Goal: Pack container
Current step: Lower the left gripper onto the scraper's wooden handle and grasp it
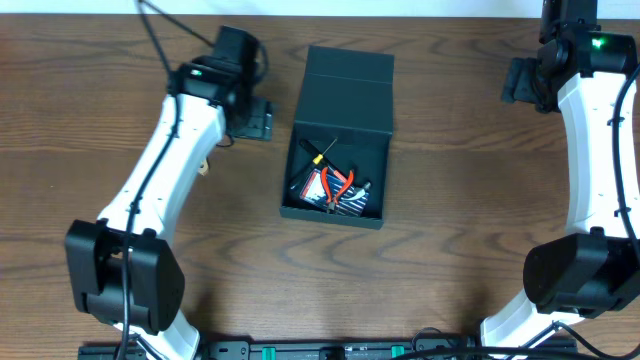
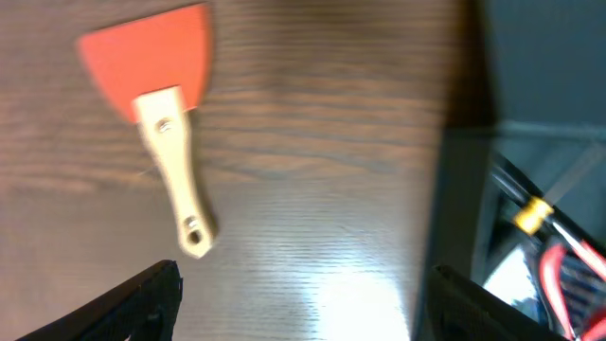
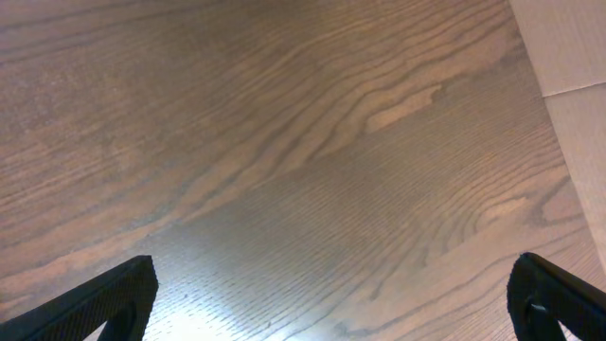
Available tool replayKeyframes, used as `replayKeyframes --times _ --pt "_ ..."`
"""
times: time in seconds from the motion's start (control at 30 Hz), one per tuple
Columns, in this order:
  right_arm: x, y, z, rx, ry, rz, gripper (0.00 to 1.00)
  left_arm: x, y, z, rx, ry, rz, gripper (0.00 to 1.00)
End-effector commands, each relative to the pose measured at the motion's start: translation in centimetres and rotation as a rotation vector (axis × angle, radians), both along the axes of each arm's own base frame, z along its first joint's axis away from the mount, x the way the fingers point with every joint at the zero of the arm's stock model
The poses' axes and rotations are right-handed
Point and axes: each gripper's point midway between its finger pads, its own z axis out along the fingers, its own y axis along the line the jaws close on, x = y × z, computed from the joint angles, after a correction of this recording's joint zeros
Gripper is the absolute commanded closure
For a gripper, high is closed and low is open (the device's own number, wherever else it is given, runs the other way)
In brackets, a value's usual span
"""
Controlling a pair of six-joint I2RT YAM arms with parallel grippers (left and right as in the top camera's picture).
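Your container (image 1: 348, 100) sat mid-table (image 1: 450, 200), lid flap folded back toward the far edge, mouth open. Inside were red-handled pliers (image 1: 337, 186) and a black tool with a yellow band (image 1: 318, 156), the pliers lying on a white striped pack (image 1: 352, 204), the black tool beside it. You had the left claw (image 2: 303, 303) just beside the container's left wall, fingers spread wide and pinching nothing. In its wrist view a scraper (image 2: 161, 104) with an orange blade and a wooden handle lay flat on the table, apart from both fingers. You had the right claw (image 3: 327, 303) near the far right corner, well apart from the container, also spread wide over bare wood and gripping nothing.
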Motion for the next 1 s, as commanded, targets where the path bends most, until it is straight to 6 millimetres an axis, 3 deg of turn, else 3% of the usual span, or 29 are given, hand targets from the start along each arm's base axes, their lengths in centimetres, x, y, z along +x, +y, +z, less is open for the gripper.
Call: replayKeyframes --times 0.0,0.33,0.97 --pt "0.0 -0.3 0.7 -0.011 -0.02 -0.013 0.01 0.4 2.3 0.6 -0.025 -0.015 0.149 0.19" --pt "0.0 -0.3 0.7 -0.011 -0.02 -0.013 0.01 1.0 5.8 -0.7 -0.041 0.01 0.302 0.2" --pt "0.0 -0.3 0.7 -0.011 -0.02 -0.013 0.01 0.4 9.1 -10.8 0.006 0.263 0.347 0.2"
